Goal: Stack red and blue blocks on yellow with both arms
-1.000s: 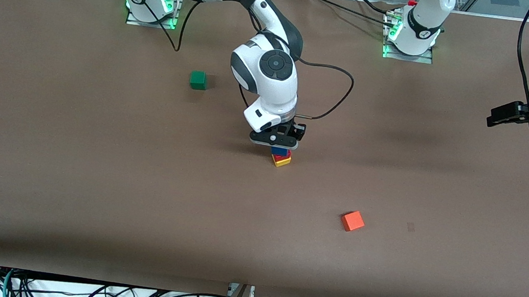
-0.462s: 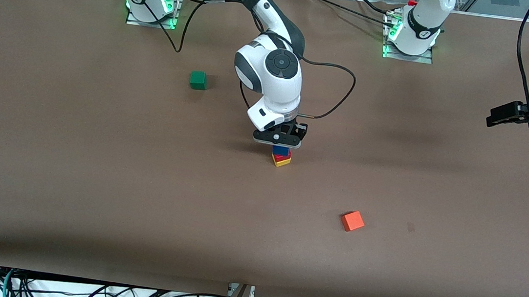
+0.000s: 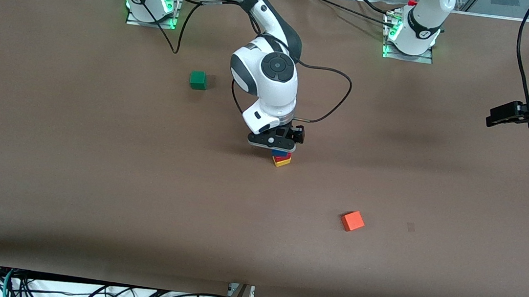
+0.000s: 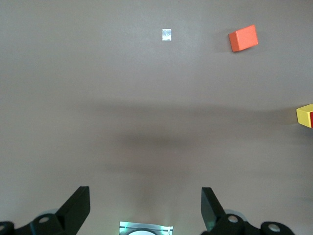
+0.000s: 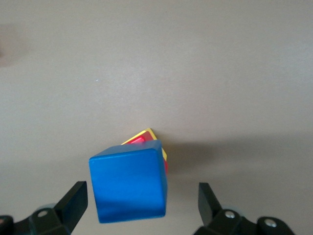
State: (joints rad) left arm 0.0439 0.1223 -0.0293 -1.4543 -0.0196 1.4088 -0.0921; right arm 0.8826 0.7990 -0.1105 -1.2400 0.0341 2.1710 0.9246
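Observation:
The blue block (image 5: pixel 128 183) rests on top of the red block (image 3: pixel 281 155), which sits on the yellow cube (image 3: pixel 283 162) at mid-table. The blue one is turned a little against the two below. My right gripper (image 5: pixel 141 188) is straight over the stack (image 3: pixel 272 142), open, with a finger on either side of the blue block and a gap on each side. My left gripper (image 3: pixel 496 118) waits in the air at the left arm's end of the table, open and empty (image 4: pixel 144 192). The left wrist view catches the yellow cube (image 4: pixel 304 115) at its edge.
An orange cube (image 3: pixel 352 221) lies nearer the front camera than the stack, toward the left arm's end, and also shows in the left wrist view (image 4: pixel 243 38). A green cube (image 3: pixel 197 80) sits farther back, toward the right arm's end. A black cable (image 3: pixel 333 101) loops beside the right wrist.
My right gripper has opened and let go of the blue block, which stays on the red one. The hand shifted slightly over the stack. The left arm has not moved.

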